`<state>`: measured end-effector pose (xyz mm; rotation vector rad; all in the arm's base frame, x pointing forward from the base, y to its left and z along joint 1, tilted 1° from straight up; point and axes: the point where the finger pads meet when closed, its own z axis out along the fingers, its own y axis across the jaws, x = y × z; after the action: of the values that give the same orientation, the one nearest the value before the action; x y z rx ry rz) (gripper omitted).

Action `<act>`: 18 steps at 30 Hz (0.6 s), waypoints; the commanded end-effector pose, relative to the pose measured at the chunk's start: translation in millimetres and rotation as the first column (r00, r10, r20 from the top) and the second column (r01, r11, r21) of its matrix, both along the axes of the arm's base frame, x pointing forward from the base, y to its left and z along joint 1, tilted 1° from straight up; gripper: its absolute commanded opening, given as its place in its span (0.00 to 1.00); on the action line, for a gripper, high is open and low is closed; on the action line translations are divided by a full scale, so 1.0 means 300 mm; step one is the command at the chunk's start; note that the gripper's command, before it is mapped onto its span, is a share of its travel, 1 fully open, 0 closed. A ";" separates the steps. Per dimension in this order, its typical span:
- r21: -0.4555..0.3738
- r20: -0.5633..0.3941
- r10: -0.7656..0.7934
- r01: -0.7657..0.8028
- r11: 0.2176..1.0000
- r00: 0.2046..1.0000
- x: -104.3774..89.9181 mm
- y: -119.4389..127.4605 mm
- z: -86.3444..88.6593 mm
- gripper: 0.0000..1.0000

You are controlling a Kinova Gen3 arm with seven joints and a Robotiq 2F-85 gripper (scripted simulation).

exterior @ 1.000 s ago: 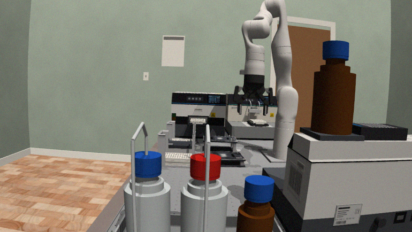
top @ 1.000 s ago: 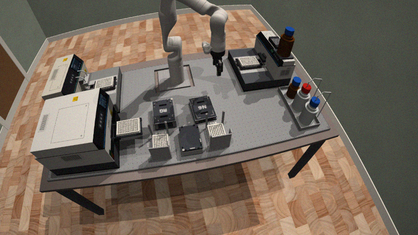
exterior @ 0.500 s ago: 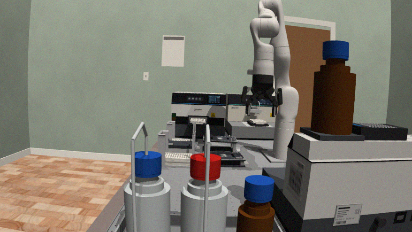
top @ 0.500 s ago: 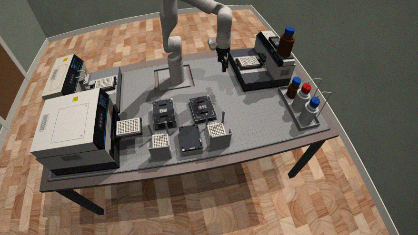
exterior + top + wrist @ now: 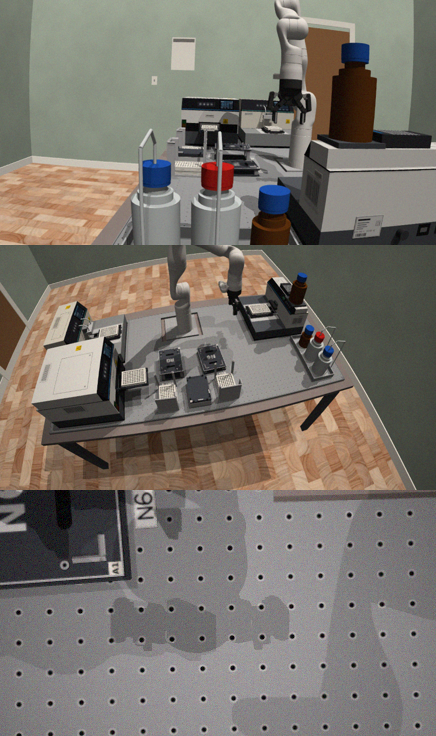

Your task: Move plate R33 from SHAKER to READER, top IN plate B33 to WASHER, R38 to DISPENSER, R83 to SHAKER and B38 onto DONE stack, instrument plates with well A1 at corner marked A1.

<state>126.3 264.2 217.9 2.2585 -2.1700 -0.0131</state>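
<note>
One open gripper [image 5: 234, 309], fingers spread wide and nothing between them, hangs above the perforated deck [image 5: 300, 665] in the upper middle of the top view, just left of the instrument with the amber bottle [image 5: 297, 290] on its housing [image 5: 300, 318]. Likely target: the white well plate [image 5: 258, 309] seated on that instrument's dark front platform, just right of the gripper in frame and lower than it. Station names and plate labels are too small to read; going by the bottles this is probably DISPENSER, so probably R83, but that's a guess. The plate's long axis runs roughly left-right across the top view. In the exterior view the gripper [image 5: 288, 118] points straight down with fingers parted left-right in that frame, which I judge puts the opening across the plate's short width, so little or no wrist turn is needed, only a short shift right in the top view, then a descent. The wrist view shows only deck holes, the spread-finger shadow mid-frame, and a corner of recovery nest N6 [image 5: 60, 535] in the upper left; no plate in it yet. N6 [image 5: 211, 359] sits vacant at frame centre, well apart from the gripper.
</note>
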 end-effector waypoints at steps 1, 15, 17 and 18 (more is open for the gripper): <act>0.001 -0.003 0.007 -0.007 1.000 1.000 -0.051 0.016 -0.002 1.00; -0.001 0.002 0.012 -0.012 1.000 1.000 -0.168 0.059 0.001 1.00; -0.001 0.002 0.012 -0.012 1.000 1.000 -0.189 0.067 0.002 1.00; -0.001 0.002 0.011 -0.011 1.000 1.000 -0.191 0.068 0.003 1.00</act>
<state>77.3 280.9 218.5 2.2503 -2.1765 -0.0172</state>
